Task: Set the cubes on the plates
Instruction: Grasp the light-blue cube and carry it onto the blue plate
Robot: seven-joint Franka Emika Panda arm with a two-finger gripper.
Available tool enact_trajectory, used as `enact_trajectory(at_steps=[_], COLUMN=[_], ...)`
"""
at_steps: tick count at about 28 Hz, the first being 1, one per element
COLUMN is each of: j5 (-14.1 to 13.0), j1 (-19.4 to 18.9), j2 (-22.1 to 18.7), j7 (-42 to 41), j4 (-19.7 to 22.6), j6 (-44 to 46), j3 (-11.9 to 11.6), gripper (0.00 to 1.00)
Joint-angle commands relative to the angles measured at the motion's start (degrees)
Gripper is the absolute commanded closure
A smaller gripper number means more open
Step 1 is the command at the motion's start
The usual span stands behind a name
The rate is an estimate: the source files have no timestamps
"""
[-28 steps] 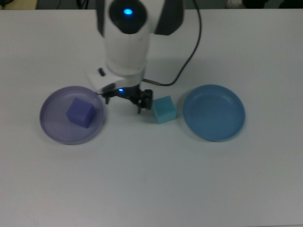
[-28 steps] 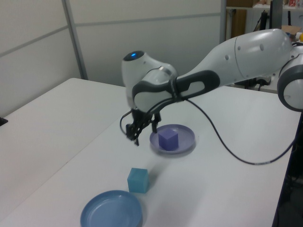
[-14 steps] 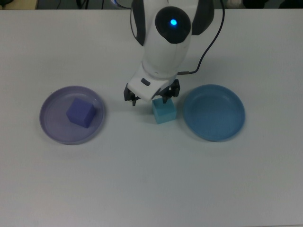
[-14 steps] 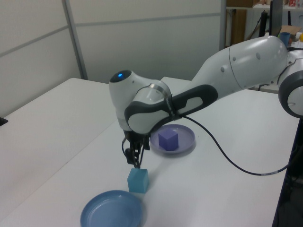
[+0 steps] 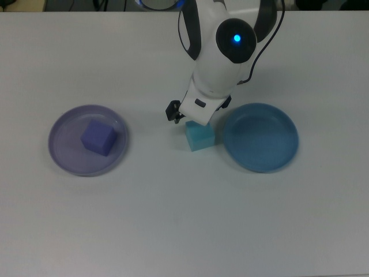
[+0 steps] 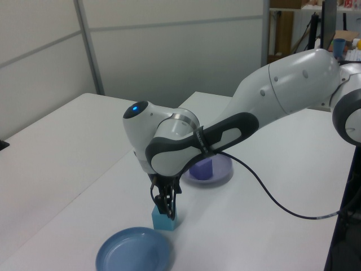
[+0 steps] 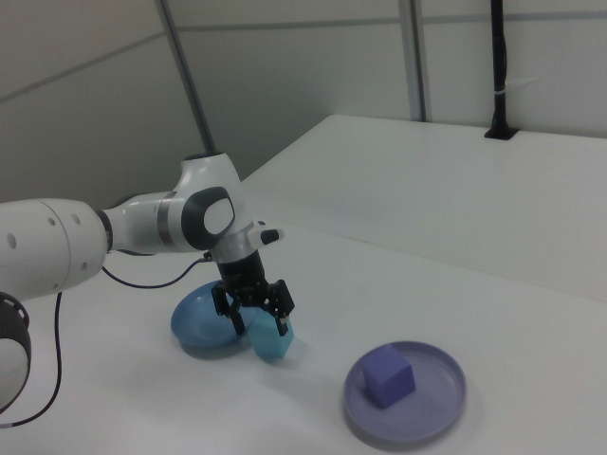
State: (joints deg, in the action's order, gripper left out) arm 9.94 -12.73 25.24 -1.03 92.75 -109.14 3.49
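Matte cubes, smooth plates, glossy arm on a matte table.
Turquoise cube [image 5: 200,137] and purple cube [image 5: 97,138]: matte, solid-looking, no shine. Lavender plate [image 5: 64,151] and blue plate [image 5: 260,137]: smooth, plastic-looking, slight sheen at the rims. Arm [image 6: 282,84] shell: glossy white hard plastic with dark grey smooth bands; black rubbery-looking cable [image 6: 271,200] trailing off it. Gripper [image 7: 253,311]: black, dull finish, material cannot tell. Table [image 5: 184,219]: flat white, matte, smooth. Wall panels [image 6: 169,51] in left view: plain pale matte surface with metal-looking grey strips.
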Motion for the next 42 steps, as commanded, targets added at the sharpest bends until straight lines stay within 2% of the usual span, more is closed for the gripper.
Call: enact_trajectory(at_steps=[1,10,11,16,17,18,23,27,29,33,39,42], j5=[1.4,1.6,1.6,1.3,1.2,0.6,0.6,0.2,-2.6,-6.4,-5.6,-5.5], j1=[-0.4,-0.5,-0.5,-0.4,-0.4,-0.3,-0.2,0.6,1.8,1.3,-4.7,-6.3], j2=[1.1,2.3,2.3,2.3,2.3,2.3,1.8,-1.9,-5.1,-6.7,-5.0,-4.2], j7=[-0.8,-0.8,-0.7,-0.8,-0.8,-0.6,0.5,0.1,-0.2,-3.4,-3.4,-3.0], j4=[0.7,0.6,0.6,0.5,0.5,0.3,0.2,0.2,0.4,-0.8,-1.1,-1.1], j6=[-2.2,-4.0,-4.4,-5.1,-5.1,-5.1,-5.0,-4.3,-3.2,-0.6,-1.7,-2.4], j3=[-0.4,-0.3,-0.3,-0.3,-0.3,-0.3,-0.4,-0.8,-0.7,-0.2,0.2,0.2], gripper=[0.0,0.0,0.03,0.25,0.35,0.57,0.83,0.83,0.83,0.83,0.82,0.82])
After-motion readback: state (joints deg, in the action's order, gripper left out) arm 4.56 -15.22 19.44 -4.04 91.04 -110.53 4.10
